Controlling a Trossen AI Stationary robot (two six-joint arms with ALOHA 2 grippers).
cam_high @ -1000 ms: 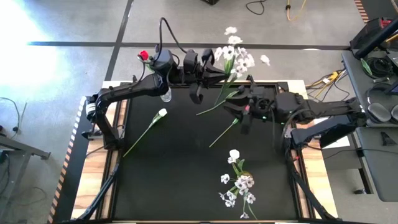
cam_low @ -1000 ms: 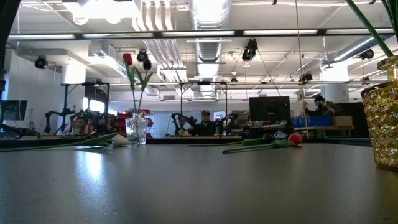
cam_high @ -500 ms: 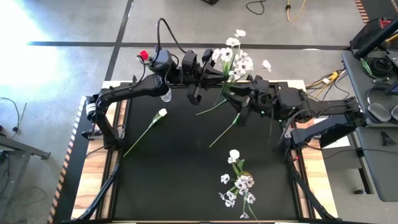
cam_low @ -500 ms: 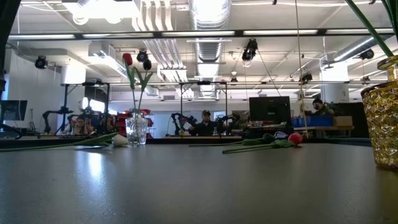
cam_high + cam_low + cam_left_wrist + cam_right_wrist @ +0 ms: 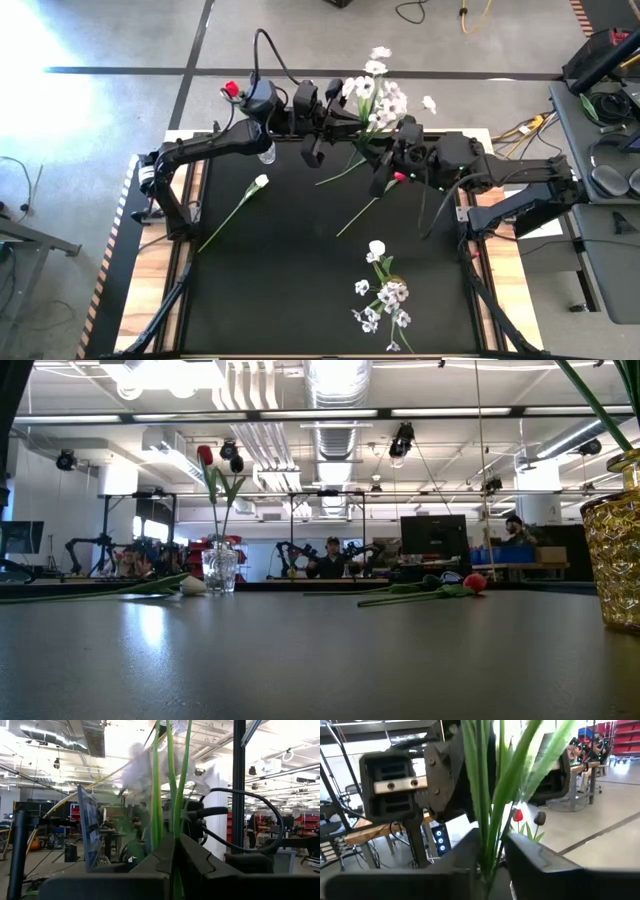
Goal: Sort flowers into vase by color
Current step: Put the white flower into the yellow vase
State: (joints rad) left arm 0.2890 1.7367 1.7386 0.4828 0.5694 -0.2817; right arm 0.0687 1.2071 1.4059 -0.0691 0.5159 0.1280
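A spray of small white blossoms (image 5: 377, 88) on green stems is held up over the table's far edge. My left gripper (image 5: 336, 118) is shut on its stems, and my right gripper (image 5: 384, 168) is shut on them lower down. A small glass vase (image 5: 220, 570) at the far left holds a red tulip (image 5: 232, 89) and a dark one. A gold vase (image 5: 615, 540) shows at the low view's right edge. A white tulip (image 5: 262, 181) and a red tulip (image 5: 399, 179) lie flat on the table. My left gripper pinches the spray's green stems (image 5: 172, 827) between its two fingers, coming level from the table's left and lying across them. The spray is lifted clear, its blossoms toward the far side. My right gripper pinches the same bundle of stems (image 5: 489, 837) between its two fingers, coming from the table's right and lying across them. The stems' lower ends (image 5: 325, 181) hang free over the table.
A second white spray with a white tulip (image 5: 383, 285) stands in the gold vase near the table's front edge. The two arms stand close together at the far middle. The black tabletop (image 5: 270, 280) lies between the flowers. People and equipment show in the room behind.
My right gripper has gone toward the table's far edge and left, up to the spray's stems beside my left gripper. The spray's blossoms have shifted slightly toward the right.
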